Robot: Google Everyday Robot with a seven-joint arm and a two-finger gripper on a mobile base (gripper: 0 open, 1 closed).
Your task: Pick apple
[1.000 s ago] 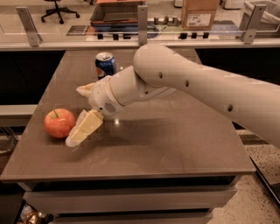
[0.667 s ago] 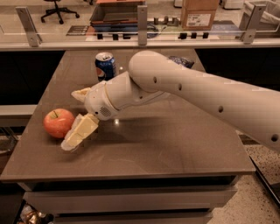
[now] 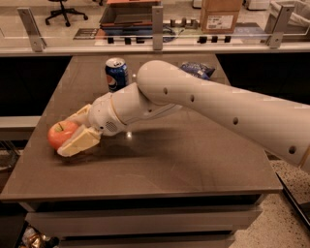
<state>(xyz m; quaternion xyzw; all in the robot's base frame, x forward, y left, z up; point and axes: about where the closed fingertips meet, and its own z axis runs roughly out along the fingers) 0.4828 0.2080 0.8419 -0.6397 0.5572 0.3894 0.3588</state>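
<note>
The red-orange apple [image 3: 59,133] with a short stem sits on the dark table [image 3: 160,164] near its left edge. My gripper [image 3: 72,131] is at the apple, reaching in from the right. Its two cream fingers are spread, one finger [image 3: 79,142] in front of the apple and the other behind it, so the apple lies between them. The fingers stand apart around the apple and the apple rests on the table. My white arm stretches across the table from the right.
A blue soda can [image 3: 116,74] stands upright at the back of the table, behind my wrist. A blue crumpled bag [image 3: 196,69] lies at the back right. A glass rail and a counter with a cardboard box [image 3: 220,14] run behind the table.
My gripper has moved left toward the apple. Its fingers, earlier just right of the apple, now stand on either side of it. The apple has not moved.
</note>
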